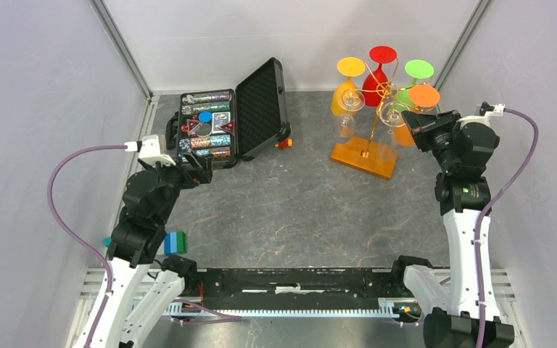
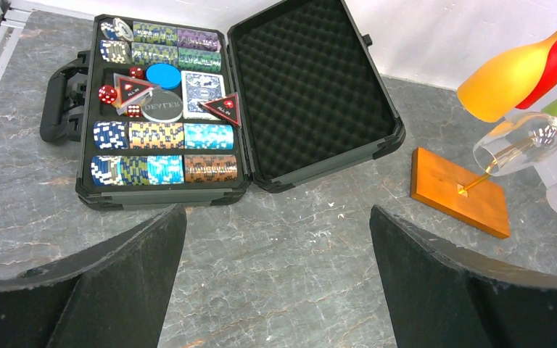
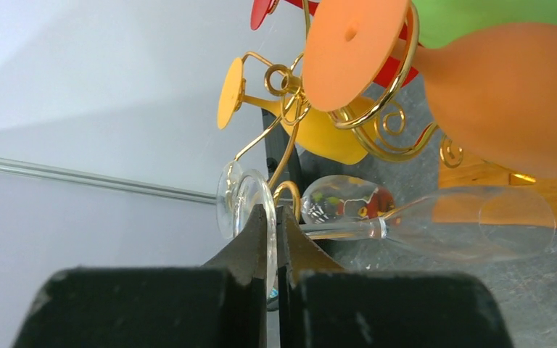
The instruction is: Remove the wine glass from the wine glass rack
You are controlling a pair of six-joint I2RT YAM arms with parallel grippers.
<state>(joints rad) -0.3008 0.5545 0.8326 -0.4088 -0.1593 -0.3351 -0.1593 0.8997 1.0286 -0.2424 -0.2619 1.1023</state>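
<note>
Here, the right gripper pinches a clear glass's foot; the glass is not yet off the rack

The wine glass [image 3: 479, 221] is clear. In the right wrist view its stem runs rightward from the fingertips to the bowl. Its round foot [image 3: 260, 206] sits in a curled gold arm of the rack [image 3: 388, 123]. The right gripper [image 3: 277, 217] is clenched, its two black fingers pressed together on the rim of that foot. Just above the fingertips hangs an orange glass [image 3: 508, 101], and a second clear glass sits close behind the held one. The left gripper [image 2: 275, 214] is spread wide and grasps nothing, hovering near an open case [image 2: 312, 80] of poker chips, well apart from the rack.

The grasp looks complete, so freeing the glass comes next. That likely means sliding the foot out along the wire arm's open end rather than tugging straight away, while steering clear of the neighbouring glasses. A pinch on a thin rim could let the glass pivot.
</note>
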